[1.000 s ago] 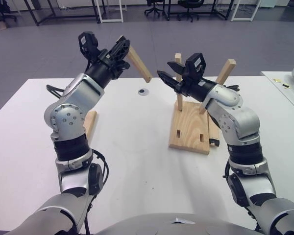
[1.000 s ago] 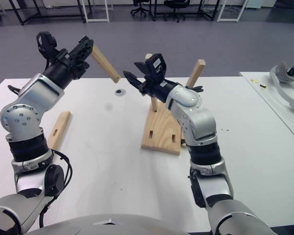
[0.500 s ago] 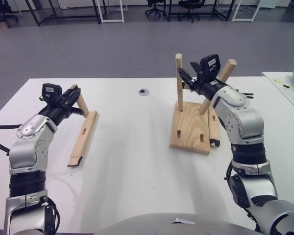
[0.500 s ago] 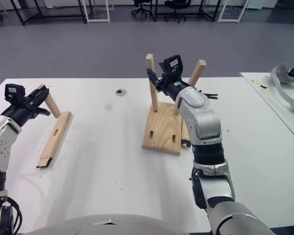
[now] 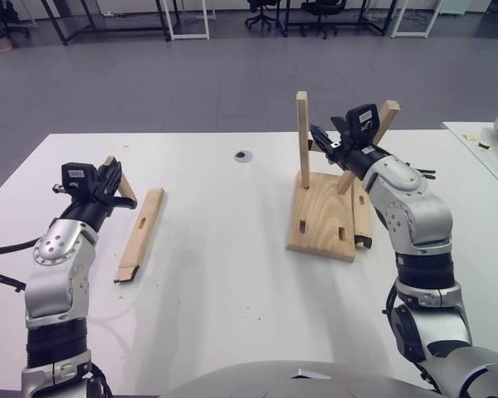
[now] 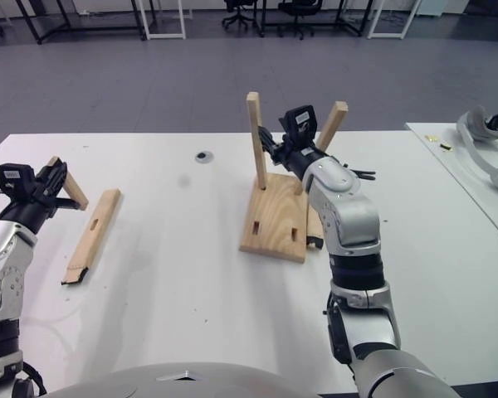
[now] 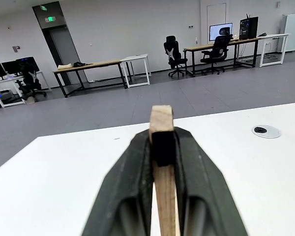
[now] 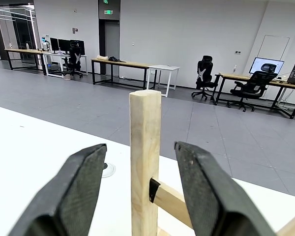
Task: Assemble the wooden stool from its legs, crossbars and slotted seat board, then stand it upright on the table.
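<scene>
Left eye view first: stool part-built, much left to do

Left eye view: pale wooden slotted seat board (image 5: 322, 217) lying on the white surface (image 5: 232, 282). One pale square wooden leg (image 5: 302, 137) standing upright in it, and a second pale wooden leg (image 5: 385, 116) rising tilted behind. Right gripper (image 5: 318, 139) just beside the upright leg. Another pale wooden bar (image 5: 362, 215) lying against the board's right edge. Well apart to the left, a loose slotted pale wooden bar (image 5: 141, 234) flat on the surface. Left gripper (image 5: 109, 176) near it, holding a short pale wooden stick (image 5: 126, 189).

Left wrist view: jaws pressed together on the short stick, pinching it edge-on above the surface.

Right wrist view: jaws spread on either side of the upright leg, seemingly touching neither face. Thin pale wooden crossbar (image 8: 173, 205) plugged into that leg's side.

Judged from this: two legs seated in the board and one crossbar fitted into a leg. Loose bars not yet fitted, remaining legs not yet in, stool not yet stood upright.
</scene>
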Action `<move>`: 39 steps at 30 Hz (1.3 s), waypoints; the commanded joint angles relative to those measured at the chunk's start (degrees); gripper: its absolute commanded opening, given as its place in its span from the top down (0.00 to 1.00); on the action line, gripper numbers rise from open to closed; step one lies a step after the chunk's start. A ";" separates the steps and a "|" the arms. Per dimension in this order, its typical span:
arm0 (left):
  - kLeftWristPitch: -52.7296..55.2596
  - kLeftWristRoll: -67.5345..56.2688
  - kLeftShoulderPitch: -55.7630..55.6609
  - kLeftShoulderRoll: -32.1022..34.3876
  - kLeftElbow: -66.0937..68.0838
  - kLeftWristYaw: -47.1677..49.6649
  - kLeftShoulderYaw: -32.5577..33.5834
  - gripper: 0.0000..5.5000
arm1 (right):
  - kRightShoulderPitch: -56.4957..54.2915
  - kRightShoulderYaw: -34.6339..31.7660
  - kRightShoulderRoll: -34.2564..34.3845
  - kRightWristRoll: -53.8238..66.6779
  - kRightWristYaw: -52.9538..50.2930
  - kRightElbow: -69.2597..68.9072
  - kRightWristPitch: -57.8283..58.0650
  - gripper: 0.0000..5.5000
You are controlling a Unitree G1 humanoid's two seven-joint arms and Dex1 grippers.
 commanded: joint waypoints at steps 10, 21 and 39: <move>1.81 1.20 2.51 -1.60 -0.10 0.23 0.48 0.93 | 0.61 -0.05 -0.24 -0.05 -0.31 -1.80 1.90 0.53; 0.38 2.05 4.92 -3.75 0.87 1.62 0.09 0.93 | 0.06 -0.02 -0.48 -0.25 0.14 -1.41 1.77 0.53; 1.70 2.05 4.98 -4.04 -1.90 1.99 -0.23 0.93 | 0.30 -0.37 -0.09 -0.01 0.21 -2.01 2.34 0.53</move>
